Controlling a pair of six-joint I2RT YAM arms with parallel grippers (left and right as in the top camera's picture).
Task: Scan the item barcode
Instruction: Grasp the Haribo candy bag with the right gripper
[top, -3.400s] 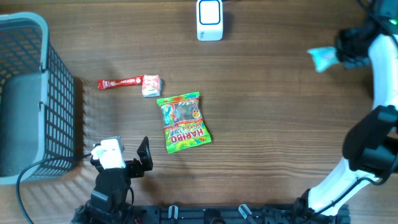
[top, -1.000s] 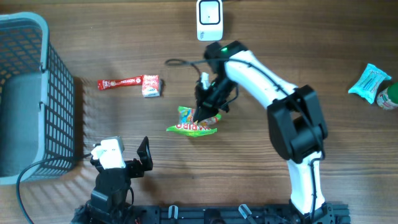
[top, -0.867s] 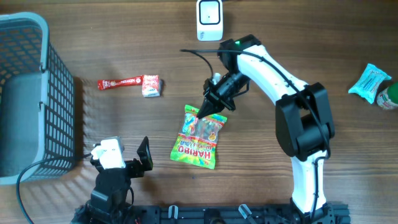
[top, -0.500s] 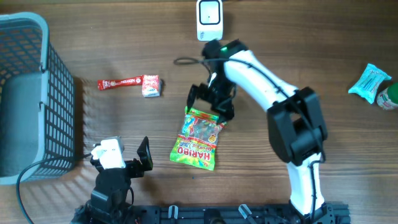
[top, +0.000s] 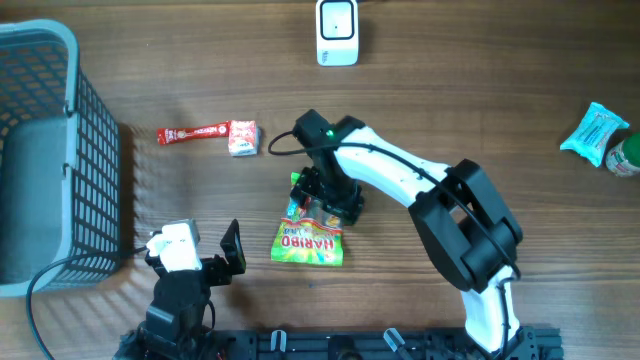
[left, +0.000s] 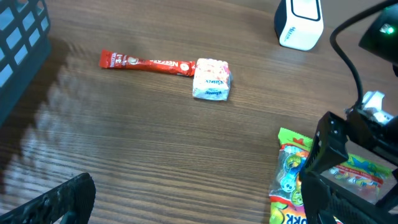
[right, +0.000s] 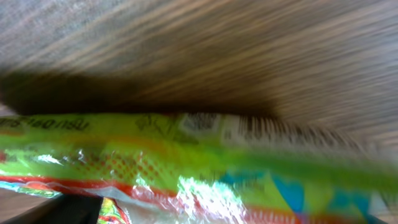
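The item, a green Haribo sweets bag (top: 310, 243), lies flat on the wooden table just left of centre. My right gripper (top: 325, 198) is low over the bag's upper end, jaws spread to either side of it. In the right wrist view the bag (right: 186, 149) fills the lower half of the frame, blurred, with barcode-like printing along its top edge and one dark finger (right: 74, 211) at the lower left. The white scanner (top: 337, 32) stands at the far edge. My left gripper (top: 205, 262) rests open near the front left; in its own view the bag (left: 286, 174) lies to the right.
A red stick sachet (top: 192, 132) and a small white packet (top: 243, 138) lie left of the bag. A grey wire basket (top: 60, 40) stands at the far left. A blue packet (top: 594, 130) lies at the right edge.
A second ago my right gripper was shut on the bag's top. It let go, the bag dropped flat, and the gripper came down and left over its upper end. The left arm stayed still.
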